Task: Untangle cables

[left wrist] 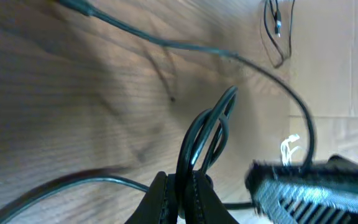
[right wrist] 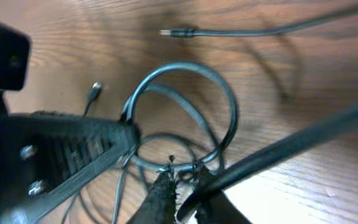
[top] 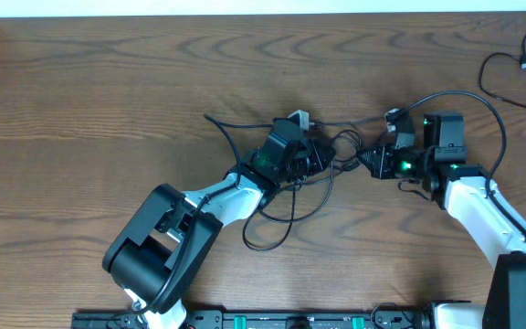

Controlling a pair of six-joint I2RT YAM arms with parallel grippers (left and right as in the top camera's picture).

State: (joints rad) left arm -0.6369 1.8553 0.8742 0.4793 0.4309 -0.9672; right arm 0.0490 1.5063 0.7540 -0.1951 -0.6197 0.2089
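The black cables (top: 336, 151) lie looped together mid-table between my two grippers, with a loose loop (top: 277, 224) trailing toward the front. My left gripper (top: 316, 157) is shut on a bundle of black cable loops (left wrist: 207, 134) that rise from its jaws (left wrist: 184, 190). My right gripper (top: 370, 161) faces it from the right. Its fingertips (right wrist: 184, 177) pinch the lower edge of a round black cable loop (right wrist: 185, 112). A free plug end (right wrist: 169, 32) lies on the wood beyond. A bit of white cord (left wrist: 288, 149) shows near the right gripper.
A separate thin black cable (top: 510, 64) lies at the table's far right corner. The right arm's own thick wire (top: 482, 105) arcs over its wrist and a strand of the black cables crosses the right wrist view (right wrist: 291, 146). The table is brown wood (top: 108, 82).
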